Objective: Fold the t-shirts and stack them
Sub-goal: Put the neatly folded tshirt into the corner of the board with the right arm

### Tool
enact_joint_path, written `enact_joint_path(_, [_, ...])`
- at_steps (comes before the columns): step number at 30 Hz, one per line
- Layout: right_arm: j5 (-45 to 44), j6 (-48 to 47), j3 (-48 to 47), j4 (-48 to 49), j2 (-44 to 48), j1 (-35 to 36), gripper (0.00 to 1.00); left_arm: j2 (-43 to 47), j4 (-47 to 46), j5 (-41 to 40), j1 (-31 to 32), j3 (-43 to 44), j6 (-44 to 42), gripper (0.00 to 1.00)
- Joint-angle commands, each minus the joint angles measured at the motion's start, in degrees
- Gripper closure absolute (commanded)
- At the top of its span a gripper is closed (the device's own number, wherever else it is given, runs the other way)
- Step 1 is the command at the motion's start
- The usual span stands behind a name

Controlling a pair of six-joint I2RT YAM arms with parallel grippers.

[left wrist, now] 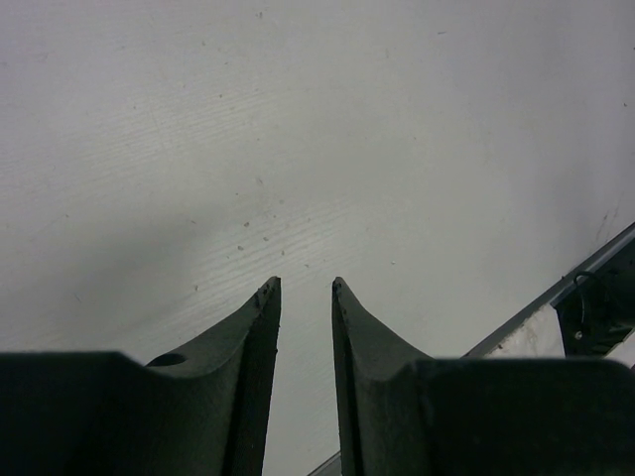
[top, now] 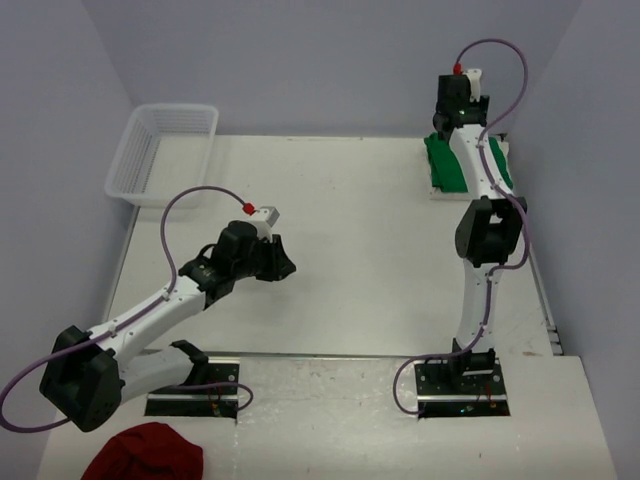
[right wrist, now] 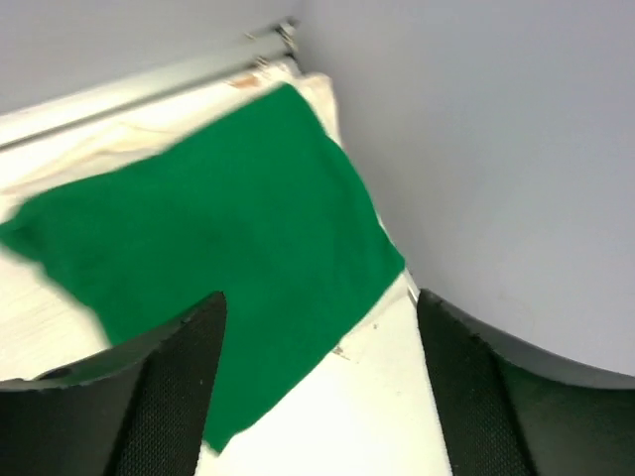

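Shirt [right wrist: 228,228], green, on cream shirt [right wrist: 109,141] — wrist view

The left gripper [left wrist: 305,288] hangs over the white bench [left wrist: 317,129]. Its two dark fingers [left wrist: 253,357] stand slightly apart, and the bench surface shows through the narrow gap. Faint specks dot the bench. At the near right runs a metal strip [left wrist: 551,297], with a dark plate [left wrist: 600,312] just beside it.
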State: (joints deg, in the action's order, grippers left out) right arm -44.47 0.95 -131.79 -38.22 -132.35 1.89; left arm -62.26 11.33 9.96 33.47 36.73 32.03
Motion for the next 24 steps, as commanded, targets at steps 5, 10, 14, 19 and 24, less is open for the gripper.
enact_joint_path(5, [22.72,7.13,0.91,-3.96,7.64,1.98,1.00,-3.48,-2.10,-1.77,0.89,1.33,1.63,0.71])
enact_joint_path(10, [28.63,5.30,3.38,-5.02,6.59,1.71,1.00,-6.20,-0.96,-4.24,0.80,4.93,0.66,0.72])
enact_joint_path(14, [32.50,5.90,6.70,-5.03,6.75,1.54,1.00,-6.91,-0.87,-5.73,1.77,6.60,1.10,0.73])
enact_joint_path(19, [41.63,10.81,22.68,4.97,21.03,2.06,1.00,-8.05,0.97,-13.35,3.09,8.71,-0.74,0.74])
enact_joint_path(24, [44.03,12.32,31.59,8.17,28.99,2.59,1.00,-8.93,4.13,-19.18,3.09,10.46,-1.88,0.71])
